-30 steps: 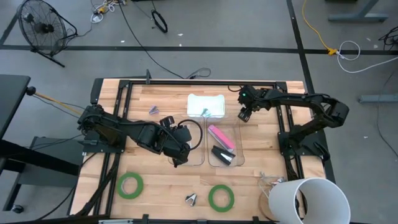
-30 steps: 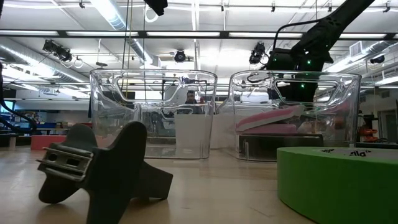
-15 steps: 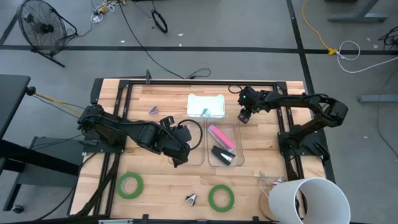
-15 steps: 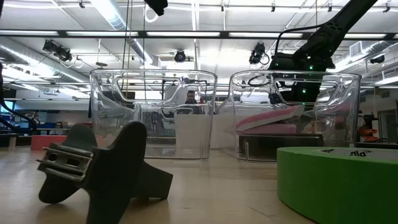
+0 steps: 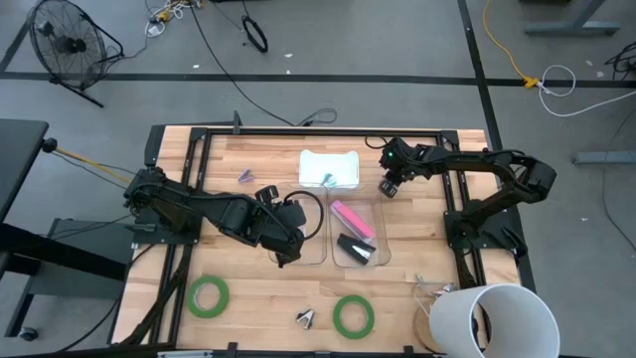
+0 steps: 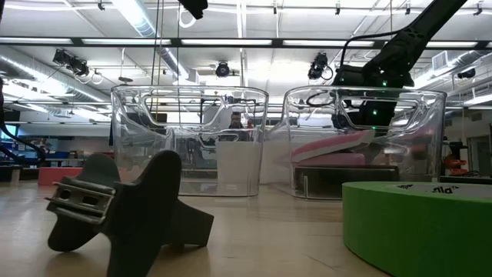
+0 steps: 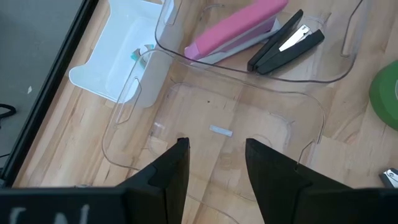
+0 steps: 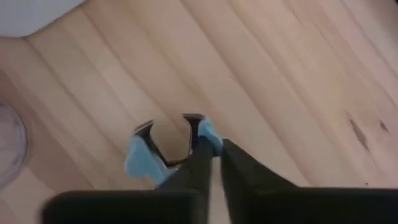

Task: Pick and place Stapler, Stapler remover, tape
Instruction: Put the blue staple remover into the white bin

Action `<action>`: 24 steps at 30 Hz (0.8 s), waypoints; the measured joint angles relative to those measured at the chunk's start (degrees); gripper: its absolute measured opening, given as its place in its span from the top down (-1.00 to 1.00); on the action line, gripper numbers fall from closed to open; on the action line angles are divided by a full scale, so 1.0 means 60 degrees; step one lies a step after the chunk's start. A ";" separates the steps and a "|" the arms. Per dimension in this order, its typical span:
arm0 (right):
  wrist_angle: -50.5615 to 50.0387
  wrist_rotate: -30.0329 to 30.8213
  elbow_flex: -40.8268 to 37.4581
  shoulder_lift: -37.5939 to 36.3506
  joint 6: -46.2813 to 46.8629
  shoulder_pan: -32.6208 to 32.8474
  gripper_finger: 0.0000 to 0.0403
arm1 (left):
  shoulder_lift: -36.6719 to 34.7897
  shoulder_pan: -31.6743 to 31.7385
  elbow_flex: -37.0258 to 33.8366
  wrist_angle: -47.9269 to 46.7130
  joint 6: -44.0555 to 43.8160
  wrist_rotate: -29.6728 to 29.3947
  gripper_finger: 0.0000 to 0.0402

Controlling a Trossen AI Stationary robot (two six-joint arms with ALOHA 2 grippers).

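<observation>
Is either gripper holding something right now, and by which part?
The right gripper is pinched on one blue handle of a staple remover. The left gripper is open, holding nothing.

Robotics lab or test hall, not a home. Wooden bench top (image 5: 407,298) fitted with a black metal frame (image 5: 199,139), two dark arms bolted on. Stands on bare grey concrete floor (image 5: 328,40) marked with dark tape lines. Loose cables (image 5: 224,60), a coiled yellow lead (image 5: 502,50) and a floor fan (image 5: 65,45) lying around the rig. Low view: high open ceiling with strip lights (image 6: 134,15), exposed ducts (image 6: 46,61) and hung cameras (image 6: 222,69); further benches and a person (image 6: 235,121) far behind.
</observation>
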 joint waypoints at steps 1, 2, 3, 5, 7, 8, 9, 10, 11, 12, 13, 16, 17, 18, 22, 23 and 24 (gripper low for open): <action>0.0016 -0.0031 0.0000 0.0000 -0.0004 0.0000 0.91 | 0.0000 0.0000 0.0000 0.0002 0.0000 -0.0001 0.20; 0.0032 -0.0032 0.0000 0.0000 -0.0034 0.0000 0.95 | 0.0000 -0.0002 0.0000 0.0004 0.0000 0.0001 0.20; 0.0032 -0.0032 0.0000 0.0000 -0.0033 0.0000 0.94 | 0.0000 -0.0004 0.0000 0.0004 0.0000 0.0001 0.20; 0.0036 -0.0023 0.0000 0.0000 -0.0036 0.0000 0.94 | 0.0000 -0.0009 0.0000 0.0004 -0.0016 0.0002 0.20; 0.0039 0.0030 0.0000 0.0000 -0.0091 -0.0003 0.97 | 0.0000 -0.0011 0.0000 0.0004 -0.0130 0.0002 0.20; 0.0039 0.0066 0.0000 0.0000 -0.0124 -0.0023 0.98 | 0.0000 -0.0011 0.0000 0.0004 -0.0163 0.0002 0.20; 0.0036 0.0059 0.0001 -0.0001 -0.0139 -0.0055 0.98 | 0.0000 -0.0007 -0.0002 0.0004 -0.0181 0.0002 0.20; 0.0035 0.0032 0.0004 -0.0011 -0.0151 -0.0082 0.98 | 0.0000 -0.0007 0.0000 0.0004 -0.0182 0.0002 0.20; 0.0032 0.0017 0.0004 -0.0018 -0.0193 -0.0118 0.99 | 0.0000 -0.0011 0.0000 0.0004 -0.0180 0.0002 0.20; 0.0021 0.0026 0.0004 -0.0025 -0.0218 -0.0135 0.99 | 0.0000 -0.0011 0.0000 0.0004 -0.0180 0.0002 0.20; -0.0020 0.0046 0.0004 -0.0063 -0.0239 -0.0182 0.99 | 0.0000 -0.0011 -0.0002 0.0004 -0.0180 0.0002 0.20; -0.0183 0.0055 0.0004 -0.0291 -0.0301 -0.0325 0.99 | 0.0000 -0.0011 0.0000 0.0004 -0.0182 0.0002 0.20; -0.0266 0.0069 0.0004 -0.0399 -0.0326 -0.0380 1.00 | 0.0000 -0.0008 0.0000 0.0004 -0.0182 0.0002 0.20; -0.0328 0.0118 0.0004 -0.0540 -0.0334 -0.0439 1.00 | 0.0000 -0.0011 0.0000 0.0004 -0.0182 0.0002 0.20; -0.0827 0.0134 0.0199 -0.1226 -0.0361 -0.0628 1.00 | 0.0000 -0.0007 0.0000 0.0004 -0.0181 0.0002 0.20; -0.0971 0.0149 0.0334 -0.1427 -0.0371 -0.0637 1.00 | 0.0000 -0.0008 0.0000 0.0004 -0.0178 0.0002 0.20; -0.1127 0.0143 0.0475 -0.1625 -0.0426 -0.0635 1.00 | 0.0000 -0.0011 0.0000 0.0004 -0.0178 0.0002 0.20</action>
